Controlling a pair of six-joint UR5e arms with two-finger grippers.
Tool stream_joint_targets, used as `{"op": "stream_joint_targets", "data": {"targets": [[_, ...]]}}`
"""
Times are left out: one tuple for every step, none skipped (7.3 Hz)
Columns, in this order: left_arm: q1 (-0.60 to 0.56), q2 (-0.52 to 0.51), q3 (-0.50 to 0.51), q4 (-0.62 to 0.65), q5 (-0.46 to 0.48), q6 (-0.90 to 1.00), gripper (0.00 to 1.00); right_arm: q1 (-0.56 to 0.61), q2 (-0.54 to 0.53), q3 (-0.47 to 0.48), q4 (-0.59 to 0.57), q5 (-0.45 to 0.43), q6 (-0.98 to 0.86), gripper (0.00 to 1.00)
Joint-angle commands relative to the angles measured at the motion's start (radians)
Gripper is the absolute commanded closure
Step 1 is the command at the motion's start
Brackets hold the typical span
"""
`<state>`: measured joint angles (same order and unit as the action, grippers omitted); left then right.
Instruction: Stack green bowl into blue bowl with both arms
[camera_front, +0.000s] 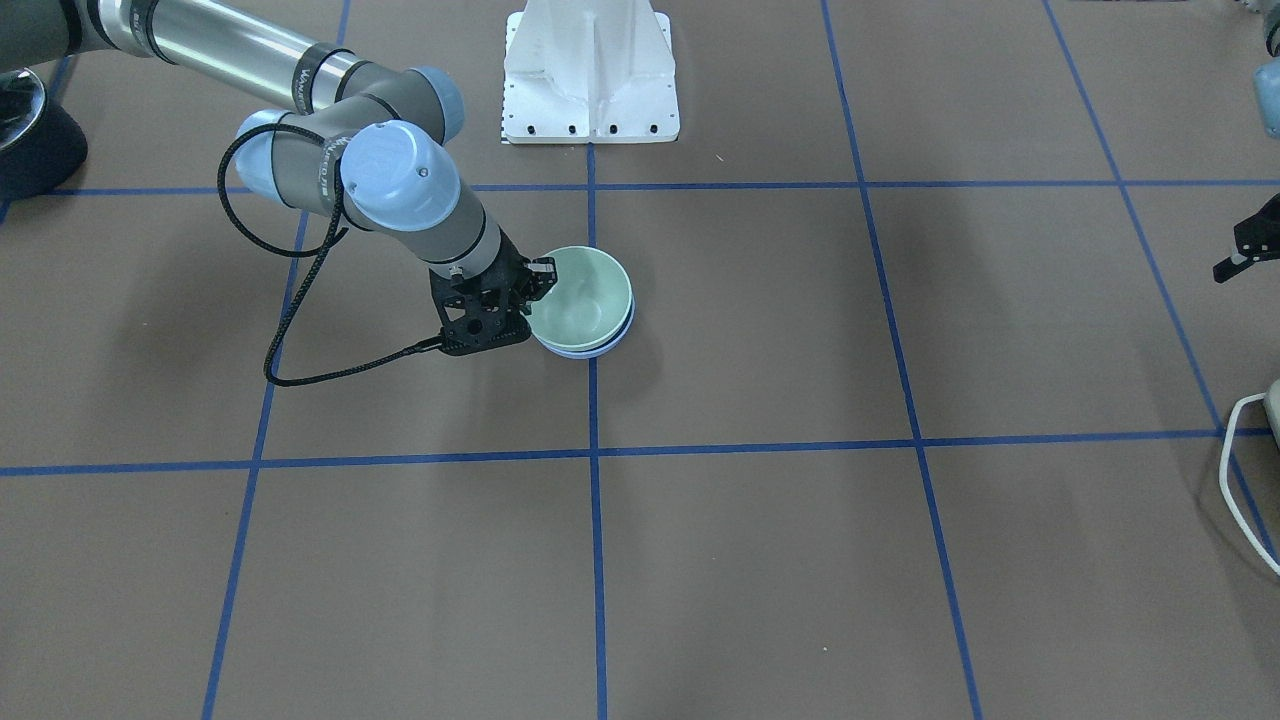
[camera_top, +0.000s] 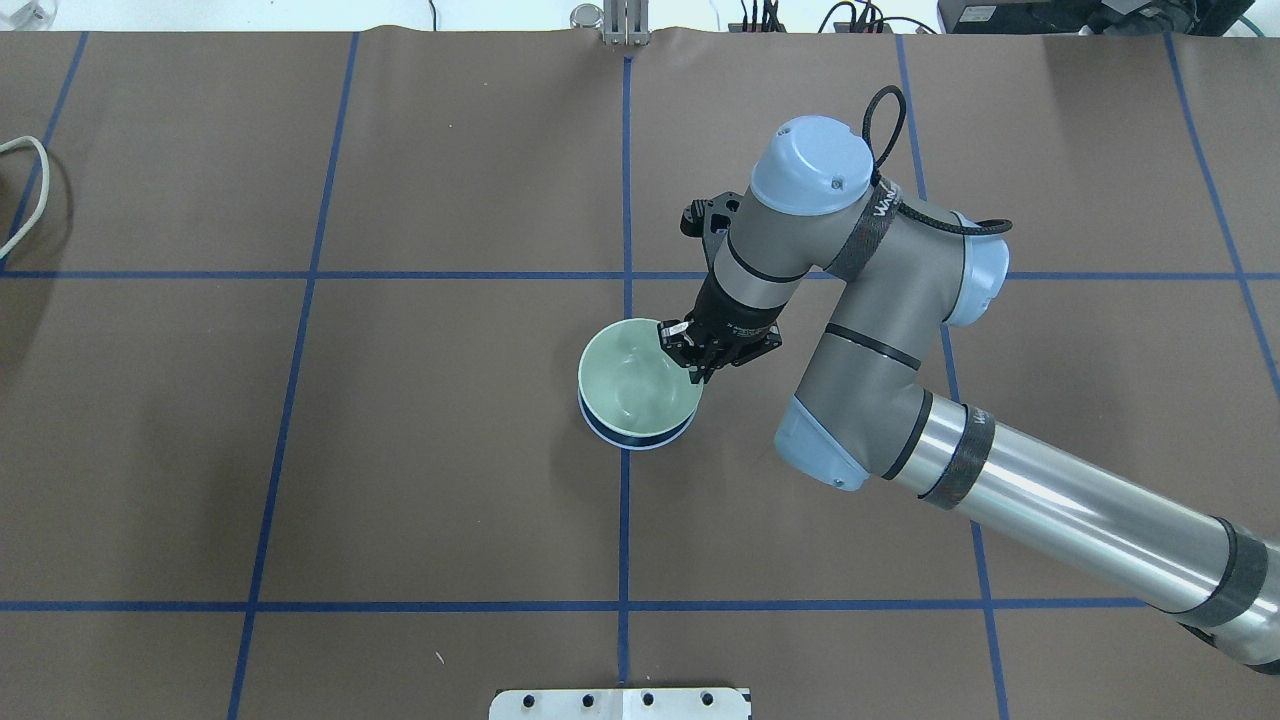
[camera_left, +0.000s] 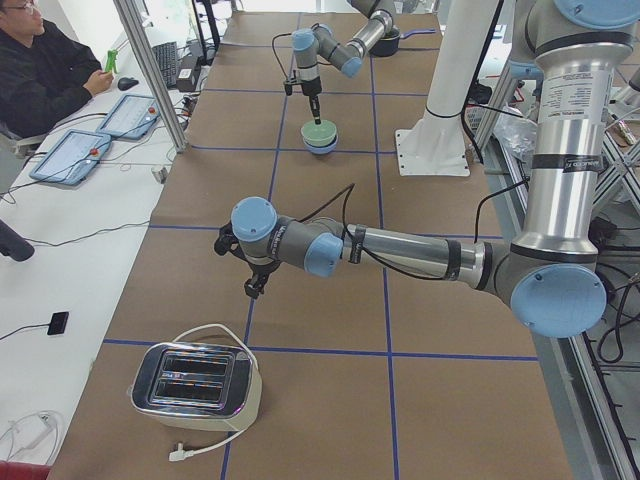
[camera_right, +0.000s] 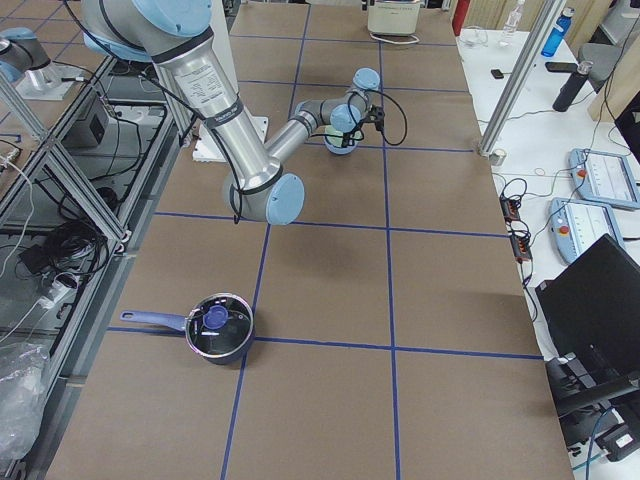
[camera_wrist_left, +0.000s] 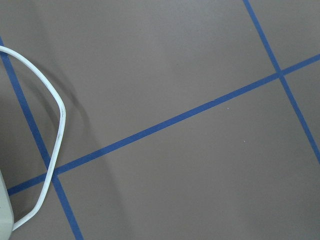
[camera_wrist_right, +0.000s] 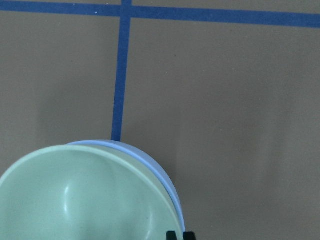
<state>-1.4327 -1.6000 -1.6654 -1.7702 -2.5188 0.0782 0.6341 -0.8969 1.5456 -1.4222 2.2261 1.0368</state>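
Note:
The green bowl (camera_front: 580, 295) sits nested inside the blue bowl (camera_front: 585, 352) near the table's middle, on a blue tape line. Only the blue bowl's rim and lower side show in the overhead view (camera_top: 640, 440) and the right wrist view (camera_wrist_right: 155, 170). My right gripper (camera_front: 540, 285) points down at the green bowl's (camera_top: 635, 385) rim, one finger inside and one outside, and looks shut on it (camera_wrist_right: 85, 200). My left gripper (camera_front: 1235, 262) hangs far off over bare table near the toaster. Only part of it shows, so I cannot tell its state.
A chrome toaster (camera_left: 195, 385) with a white cable (camera_front: 1240, 480) stands at the table's left end. A dark pan (camera_right: 215, 325) with a lid lies at the right end. The white pedestal (camera_front: 590, 70) stands behind the bowls. An operator (camera_left: 40, 70) sits beside the table.

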Motion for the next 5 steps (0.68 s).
{"op": "stream_joint_targets", "data": {"targets": [[0.000, 0.000, 0.001, 0.002, 0.002, 0.000, 0.02, -0.001, 0.001, 0.014, 0.003, 0.003, 0.008, 0.72], [0.000, 0.000, 0.001, 0.002, 0.002, 0.000, 0.02, -0.001, 0.000, 0.017, 0.003, 0.009, 0.005, 0.02], [0.000, 0.000, 0.003, 0.002, 0.002, 0.000, 0.02, 0.009, -0.002, 0.022, 0.003, 0.010, 0.003, 0.01], [0.000, 0.000, 0.004, 0.000, 0.003, 0.000, 0.02, 0.018, -0.005, 0.024, 0.003, 0.020, 0.003, 0.00], [-0.002, 0.000, 0.006, 0.002, 0.003, 0.000, 0.02, 0.054, -0.008, 0.027, 0.000, 0.059, 0.002, 0.00]]}}
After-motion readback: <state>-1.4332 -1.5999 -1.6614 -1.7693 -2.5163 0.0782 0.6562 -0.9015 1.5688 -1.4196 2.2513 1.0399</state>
